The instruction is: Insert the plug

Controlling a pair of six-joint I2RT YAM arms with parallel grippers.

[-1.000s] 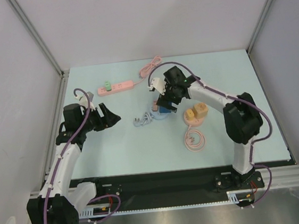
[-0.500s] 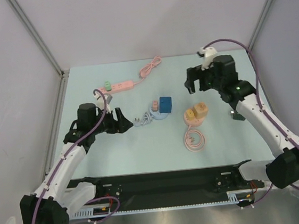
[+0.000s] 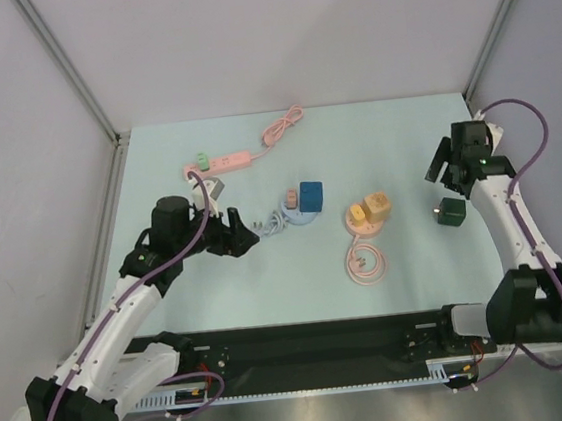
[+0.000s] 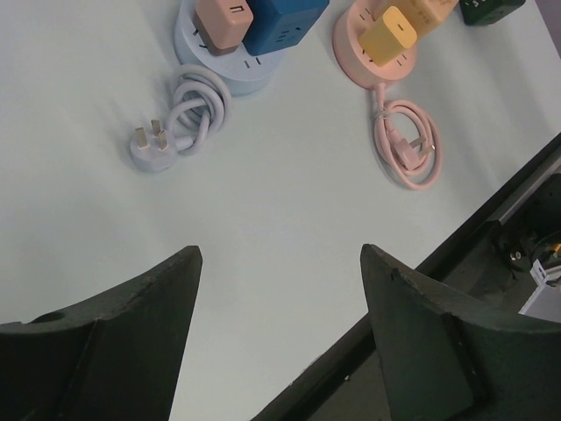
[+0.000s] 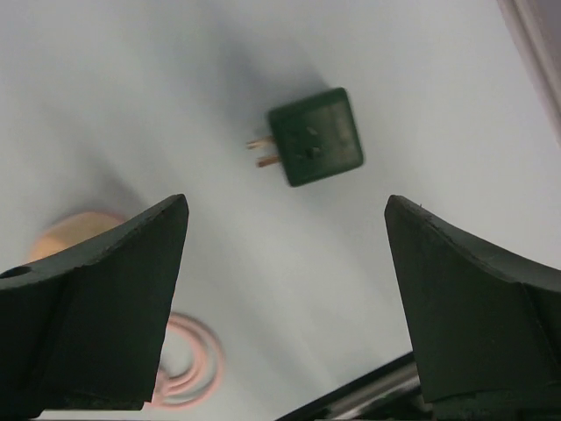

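Note:
A dark green plug [image 3: 450, 212] lies on the table at the right, its two prongs [image 5: 259, 151] bare and level with the surface. My right gripper [image 3: 441, 165] hangs open above and just behind it; in the right wrist view the plug [image 5: 314, 136] sits beyond the open gripper [image 5: 285, 203]. Left of centre my left gripper [image 3: 248, 232] stands open and holds nothing, close to a white plug [image 3: 260, 229] on a coiled cord. In the left wrist view that white plug [image 4: 149, 149] lies ahead of the open gripper [image 4: 279, 254].
A light blue round socket [image 3: 295, 219] carries a blue cube [image 3: 311, 195] and an orange adapter. A pink round socket [image 3: 359, 225] holds yellow adapters, its pink cord [image 3: 365, 262] coiled in front. A pink power strip [image 3: 218, 164] lies at the back.
My right arm has swung from over the blue socket in the middle out to the right, above the green plug. My left gripper has reached rightwards to the white plug.

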